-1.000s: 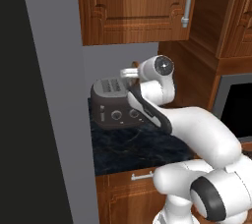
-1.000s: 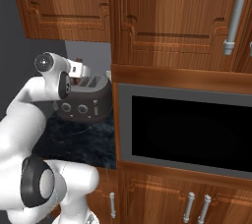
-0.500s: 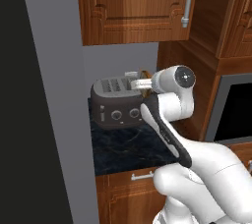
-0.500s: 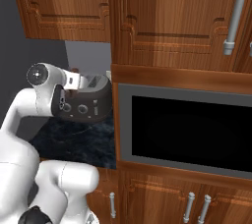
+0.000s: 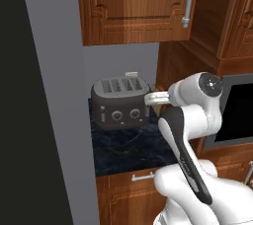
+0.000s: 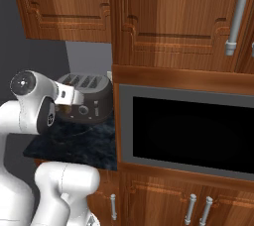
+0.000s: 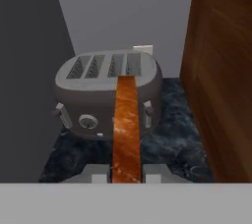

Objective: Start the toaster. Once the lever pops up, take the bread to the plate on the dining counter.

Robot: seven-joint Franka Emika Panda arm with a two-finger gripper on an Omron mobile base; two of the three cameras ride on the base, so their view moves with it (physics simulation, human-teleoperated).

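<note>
The dark grey four-slot toaster (image 5: 120, 104) (image 6: 88, 99) (image 7: 98, 95) stands on a small dark marble counter (image 5: 131, 150) against the back wall. My gripper (image 7: 127, 173) (image 5: 149, 99) hangs just in front of the toaster's right end, shut on the bread (image 7: 127, 120). In the hand view the slice is seen edge-on, its brown crust running up over the toaster's front. The slots look empty from here. Both front levers (image 7: 147, 114) stand out from the toaster's face. The plate and the dining counter are out of view.
A wooden cabinet side (image 7: 221, 70) rises close on the toaster's right, with a built-in black oven window (image 6: 191, 133) beyond it. Upper cabinets (image 5: 133, 7) hang above. A grey wall panel (image 5: 54, 95) closes the left side. Drawers sit under the counter.
My hand has drawn back from above the toaster's slots, down and to the right, with the bread held in it. The toaster has stayed put.
</note>
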